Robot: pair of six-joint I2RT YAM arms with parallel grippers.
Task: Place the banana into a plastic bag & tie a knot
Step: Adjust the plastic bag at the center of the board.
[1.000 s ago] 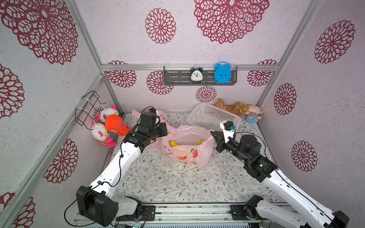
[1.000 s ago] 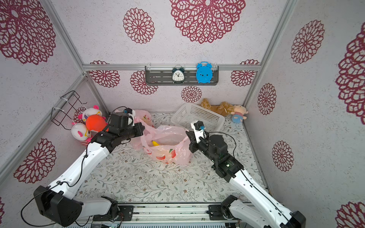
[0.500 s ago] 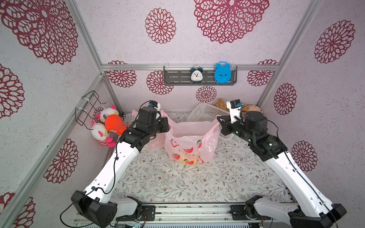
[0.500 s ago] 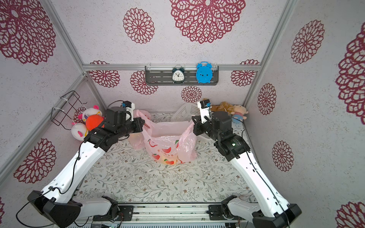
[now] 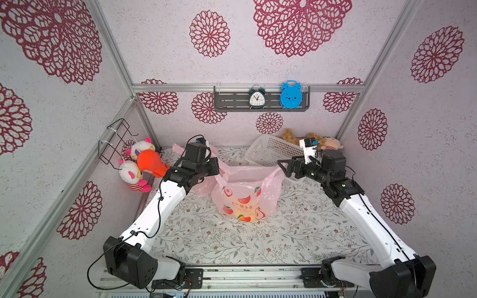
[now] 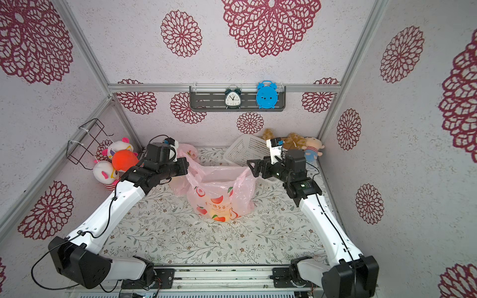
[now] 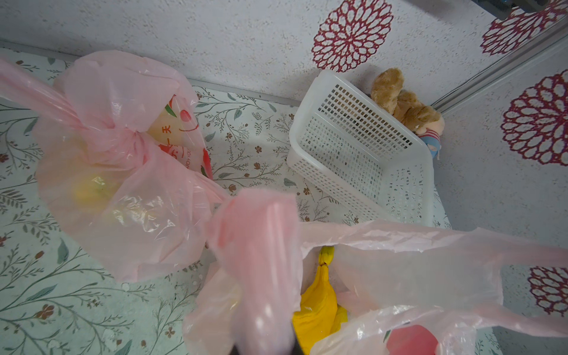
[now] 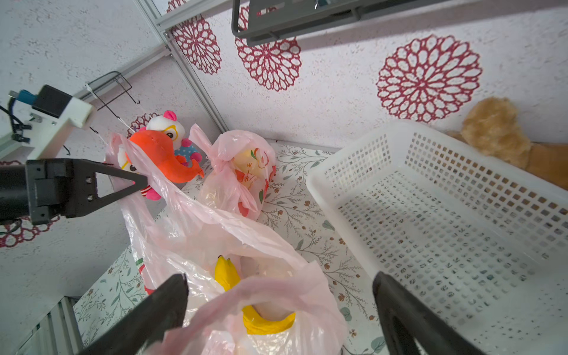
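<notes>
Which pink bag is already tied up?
The pink bag by the back wall, knotted at its top. The nearer bag gapes open, banana showing inside.

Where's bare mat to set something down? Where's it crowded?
Free: the front mat, between the bag and the base rail. Crowded: the back, with tied bag, basket and plush toys.
</notes>
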